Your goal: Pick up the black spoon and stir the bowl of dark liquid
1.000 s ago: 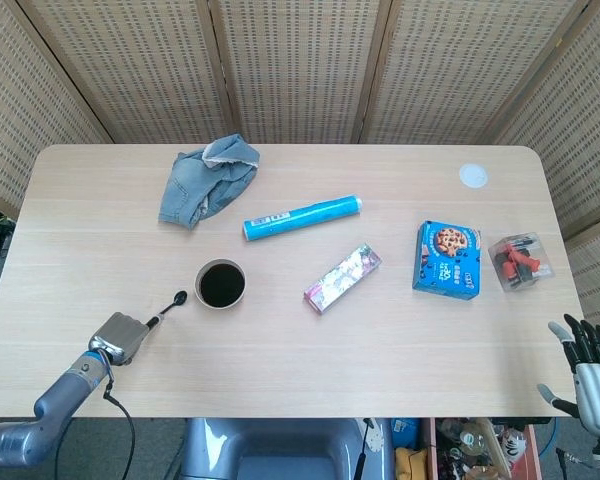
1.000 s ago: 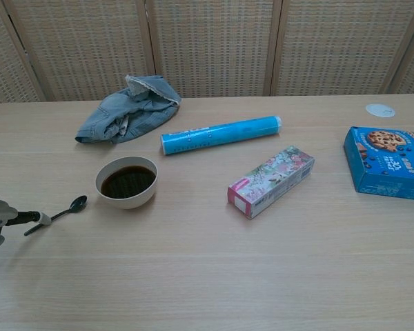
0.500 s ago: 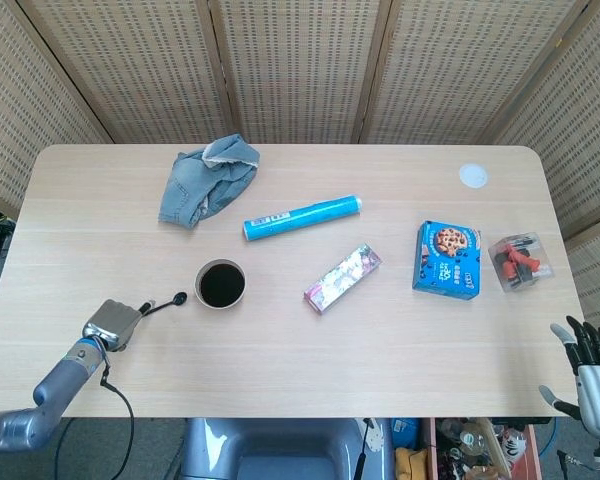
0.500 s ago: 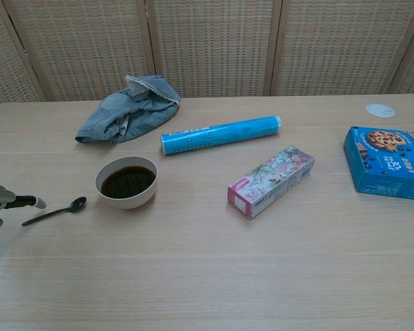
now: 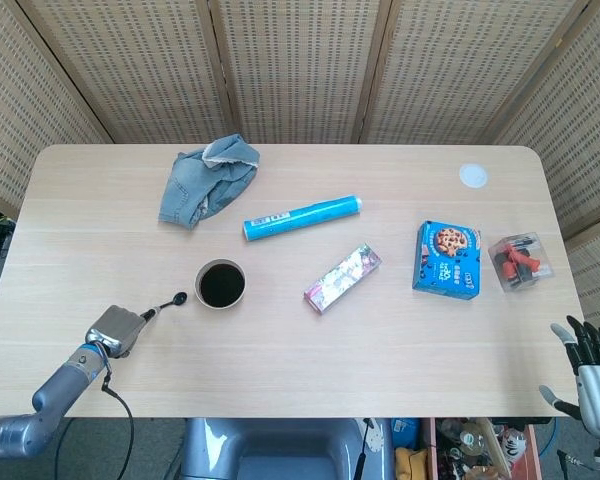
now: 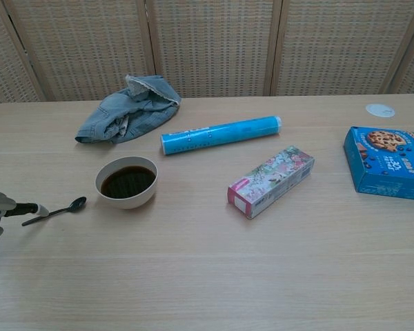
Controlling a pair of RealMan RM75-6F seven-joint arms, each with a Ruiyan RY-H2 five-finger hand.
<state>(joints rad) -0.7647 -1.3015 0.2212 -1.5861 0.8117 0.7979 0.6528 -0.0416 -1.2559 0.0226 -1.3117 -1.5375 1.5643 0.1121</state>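
The left robot hand [image 5: 116, 329] has come back down onto the handle end of the spoon [image 6: 58, 209], and its fingertips [image 6: 36, 209] now sit right at that end; whether they actually pinch the handle or only touch it cannot be told from either view, since most of the hand is cut off at the chest view's left edge. The spoon lies flat on the tabletop [image 5: 300, 360], its bowl end pointing toward the bowl [image 5: 221, 284] of dark liquid, just beside it but not touching. Half a second ago the hand had pulled away a little and the spoon lay free, turned at a slightly different angle; a second ago the fingers were over the handle much as they are now. So this reads as a second try at the grasp after the first one slipped, and the pickup step is not yet done: nothing is lifted and the liquid is unstirred. The thin handle lying flat leaves little to get under, so another slip looks likely. The right robot hand [image 5: 590, 368] hangs off the tabletop's near right corner, fingers spread, holding nothing. The cloth [image 5: 208, 178], tube [image 5: 303, 216] and boxes are unchanged.
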